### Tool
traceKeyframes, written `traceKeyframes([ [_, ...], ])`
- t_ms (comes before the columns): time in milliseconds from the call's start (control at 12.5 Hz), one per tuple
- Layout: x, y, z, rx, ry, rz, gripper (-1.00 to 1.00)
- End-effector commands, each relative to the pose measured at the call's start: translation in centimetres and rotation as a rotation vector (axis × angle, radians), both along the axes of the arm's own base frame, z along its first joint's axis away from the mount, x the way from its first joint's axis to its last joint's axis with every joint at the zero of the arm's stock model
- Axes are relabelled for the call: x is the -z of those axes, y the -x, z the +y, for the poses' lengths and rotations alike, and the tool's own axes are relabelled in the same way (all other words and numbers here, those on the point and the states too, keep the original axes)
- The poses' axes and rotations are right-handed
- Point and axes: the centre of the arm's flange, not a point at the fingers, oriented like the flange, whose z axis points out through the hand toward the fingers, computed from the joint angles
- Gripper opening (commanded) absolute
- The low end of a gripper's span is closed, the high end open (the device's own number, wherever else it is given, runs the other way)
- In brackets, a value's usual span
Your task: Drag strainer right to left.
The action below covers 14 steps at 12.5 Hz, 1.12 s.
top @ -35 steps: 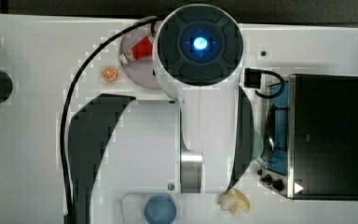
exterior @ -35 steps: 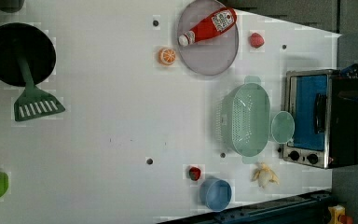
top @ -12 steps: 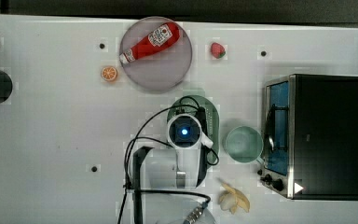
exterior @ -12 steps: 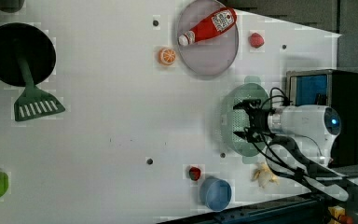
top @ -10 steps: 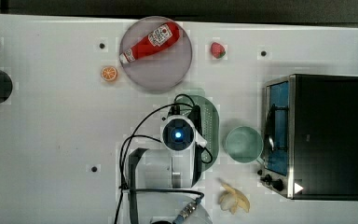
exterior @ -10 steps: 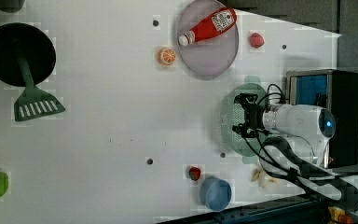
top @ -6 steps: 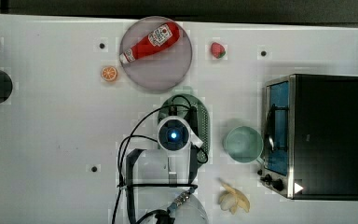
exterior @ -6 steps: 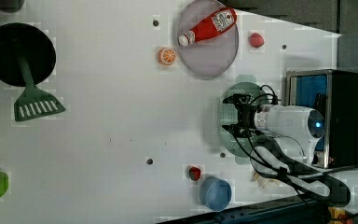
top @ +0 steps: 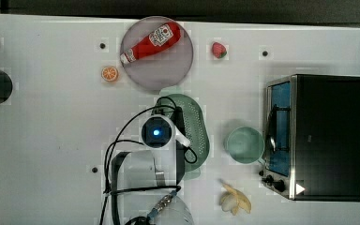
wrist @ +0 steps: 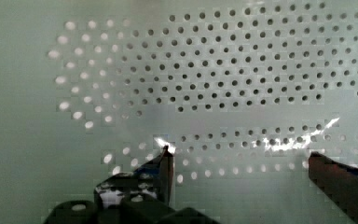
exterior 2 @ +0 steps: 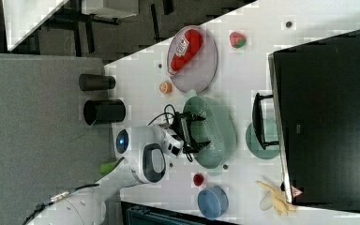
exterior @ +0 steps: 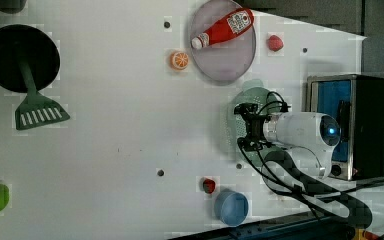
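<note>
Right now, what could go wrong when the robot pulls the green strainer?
The open tool sits inside the strainer without gripping it, so it might slip off the wall.

The plate with the ketchup bottle lies right by the strainer's end, so a crooked drag could bump it.

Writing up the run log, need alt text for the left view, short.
A white robot arm reaches in from the left view's right, its open hand inside the pale green strainer on a white table. Above it a ketchup bottle lies on a grey plate; a toaster oven stands at right, a green spatula and black pan at far left.
</note>
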Motion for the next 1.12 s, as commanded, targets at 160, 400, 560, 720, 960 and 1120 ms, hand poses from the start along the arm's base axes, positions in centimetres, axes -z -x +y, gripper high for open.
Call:
traceKeyframes([
  [160, -0.3, -0.2, 2.5, 0.000, 0.001, 0.019, 1.00],
  [400, -0.8, -0.1, 3.8, -0.005, 0.008, 0.048, 1.00],
  [560, -0.9, 0.2, 5.0, 0.025, 0.012, 0.053, 1.00],
  [720, -1.1, 0.3, 6.7, 0.064, 0.015, 0.051, 1.00],
  [960, -1.5, 0.6, 9.6, 0.121, 0.023, 0.060, 1.00],
  [1120, -1.8, 0.7, 11.6, 0.138, 0.026, 0.067, 1.00],
])
